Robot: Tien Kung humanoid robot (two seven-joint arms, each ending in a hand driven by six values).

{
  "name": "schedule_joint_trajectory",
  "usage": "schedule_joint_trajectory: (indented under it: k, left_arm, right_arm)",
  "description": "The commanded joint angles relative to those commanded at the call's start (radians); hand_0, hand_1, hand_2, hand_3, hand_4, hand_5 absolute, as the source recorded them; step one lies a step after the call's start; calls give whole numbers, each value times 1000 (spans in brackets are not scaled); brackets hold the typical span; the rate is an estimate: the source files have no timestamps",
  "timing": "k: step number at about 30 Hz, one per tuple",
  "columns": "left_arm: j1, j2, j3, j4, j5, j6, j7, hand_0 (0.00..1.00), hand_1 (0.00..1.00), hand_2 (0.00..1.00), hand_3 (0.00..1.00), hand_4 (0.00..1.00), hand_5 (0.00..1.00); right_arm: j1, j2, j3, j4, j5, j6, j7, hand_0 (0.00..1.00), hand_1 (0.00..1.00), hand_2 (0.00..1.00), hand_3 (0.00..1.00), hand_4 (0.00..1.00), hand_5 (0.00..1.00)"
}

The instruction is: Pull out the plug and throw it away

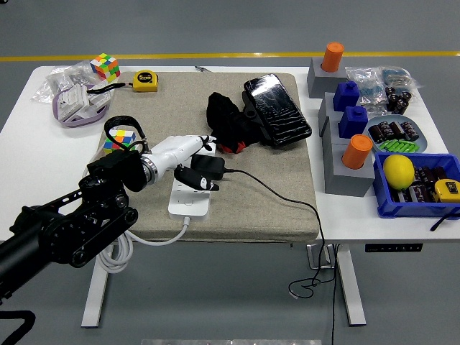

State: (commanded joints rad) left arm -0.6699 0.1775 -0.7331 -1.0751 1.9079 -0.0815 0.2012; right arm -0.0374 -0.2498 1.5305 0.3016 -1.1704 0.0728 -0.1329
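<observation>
Left arm [68,226] reaches in from the lower left, its white hand [176,152] closed on the plug.

Its fingers curl around the black plug [203,175], which sits on the white power strip [191,195] on the beige mat [273,194]; the plug's black cable [287,198] trails right over the mat's edge.

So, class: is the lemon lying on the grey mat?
No. The lemon sits in the blue bin at the right of the table, off the grey mat.
</observation>
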Motion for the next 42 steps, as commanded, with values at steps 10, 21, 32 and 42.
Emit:
schedule_joint_trajectory:
  k: [10,21,32,42]
  left_arm:
    - [-32,-17,22,48,5,0,40,512,561,530,568,779,49]
    - [-48,-21,34,70,-14,24,29,365,446,469,550,695,2]
    - [-51,-23,23,27,-6,35,20,361,435,461,548,719,2]
    - [-67,-78,87,5,-78,92,-10,356,430,461,549,748,2]
  right_arm:
    - [3,-2,-1,0,0,-1,0,566,653,668,572,972,514]
    - [1,-3,-5,0,-2,0,0,566,653,668,572,971,513]
    - [2,-1,-4,-1,-1,-1,0,566,653,669,572,970,513]
    - [8,-8,-26,0,5,-2,0,565,653,668,572,970,512]
